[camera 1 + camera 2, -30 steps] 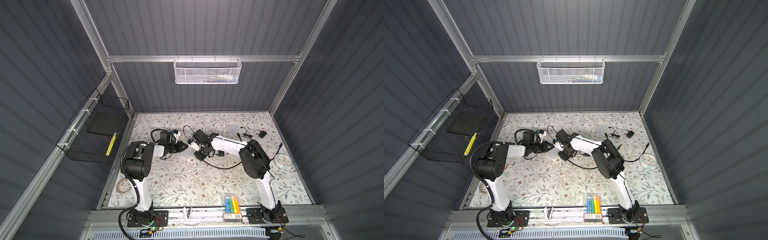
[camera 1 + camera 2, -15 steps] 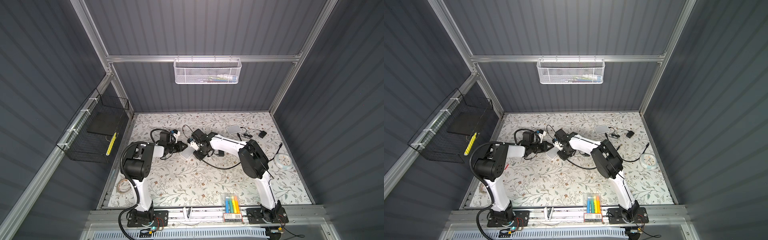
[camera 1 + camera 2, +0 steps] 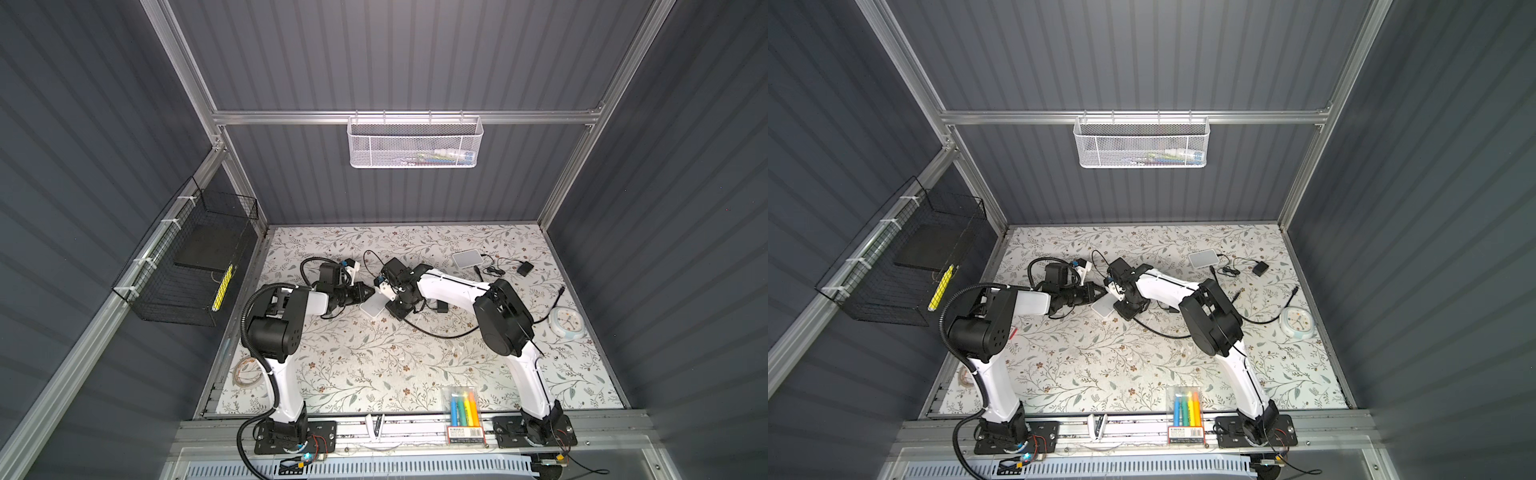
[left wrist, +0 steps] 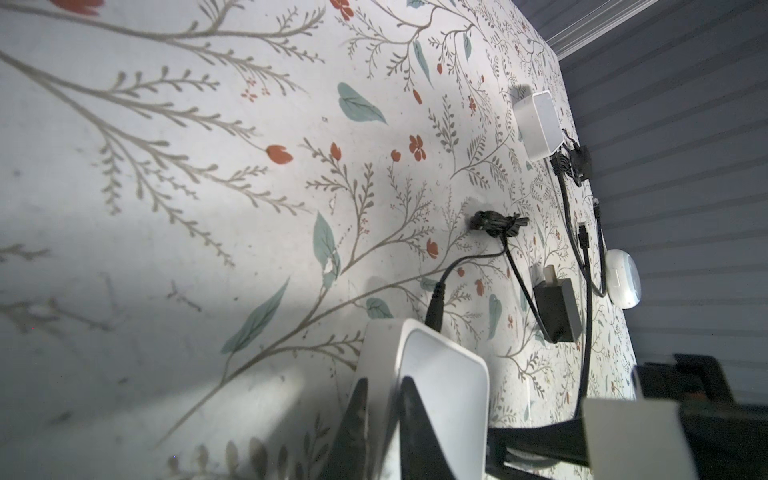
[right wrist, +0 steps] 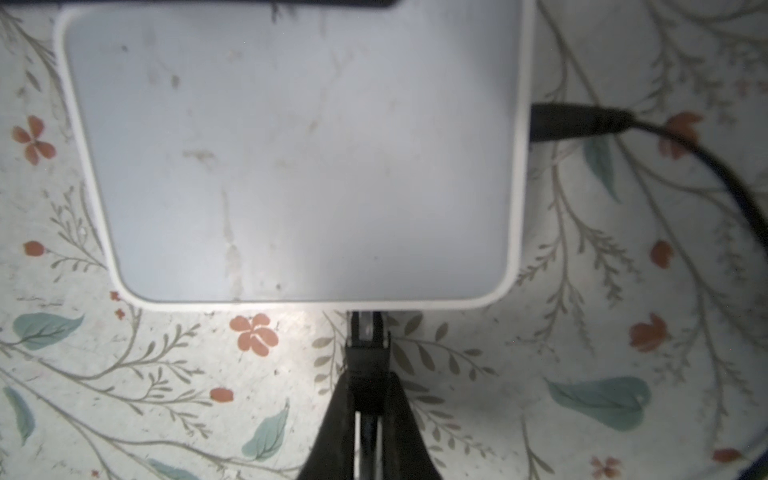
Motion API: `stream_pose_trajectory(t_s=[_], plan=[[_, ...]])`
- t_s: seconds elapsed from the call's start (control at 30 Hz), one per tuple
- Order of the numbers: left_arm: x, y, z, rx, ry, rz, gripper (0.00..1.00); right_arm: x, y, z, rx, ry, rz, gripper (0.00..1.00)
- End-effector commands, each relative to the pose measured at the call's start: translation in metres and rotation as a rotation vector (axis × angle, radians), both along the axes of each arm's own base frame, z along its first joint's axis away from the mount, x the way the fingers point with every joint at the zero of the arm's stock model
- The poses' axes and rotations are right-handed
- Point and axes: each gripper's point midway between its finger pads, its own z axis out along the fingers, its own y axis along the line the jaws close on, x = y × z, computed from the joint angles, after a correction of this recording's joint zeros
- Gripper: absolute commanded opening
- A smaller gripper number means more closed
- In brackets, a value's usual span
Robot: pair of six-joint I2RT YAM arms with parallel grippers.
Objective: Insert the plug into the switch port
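- Hidden: from the right wrist camera you see only the top of the switch (image 5: 299, 158). Its port face is out of sight, so I cannot tell whether the plug (image 5: 366, 334) has entered a port. The switch's far edge is cut off by the frame.
- In both top views the two wrists crowd the switch (image 3: 370, 309) (image 3: 1101, 309). The plug is too small to pick out there.
- Switch: a flat white box with rounded corners and a pale grey, scuffed top, lying on the floral table cover (image 5: 166, 374).
- A black power connector (image 5: 573, 122) sits in one side wall, its cable curving away.
- Plug: small, with a black body and a clear tip.
- Right gripper (image 5: 368, 374): pinched narrow on the plug. The clear tip touches the switch's near edge, on the side adjoining the power connector's wall.
- Left gripper (image 4: 384, 384): clamped across the switch's rim, one finger on either side.
- The two grippers come at the switch from different sides, close together.
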Motion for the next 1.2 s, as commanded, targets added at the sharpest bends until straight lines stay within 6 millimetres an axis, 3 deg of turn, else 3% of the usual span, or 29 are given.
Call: stream_pose_trajectory(t_s=[0.0, 0.63, 1.17], plan=[[-0.057, 0.002, -0.070, 0.094, 0.293, -0.010, 0.15, 0.035, 0.030, 0.023, 0.109, -0.144, -0.001, 0.00], [-0.060, 0.001, -0.059, 0.111, 0.273, -0.014, 0.14, 0.035, 0.039, 0.040, 0.188, -0.156, -0.010, 0.04], [-0.066, -0.004, -0.072, 0.082, 0.289, -0.024, 0.14, 0.038, 0.048, 0.064, 0.222, -0.163, -0.001, 0.11]])
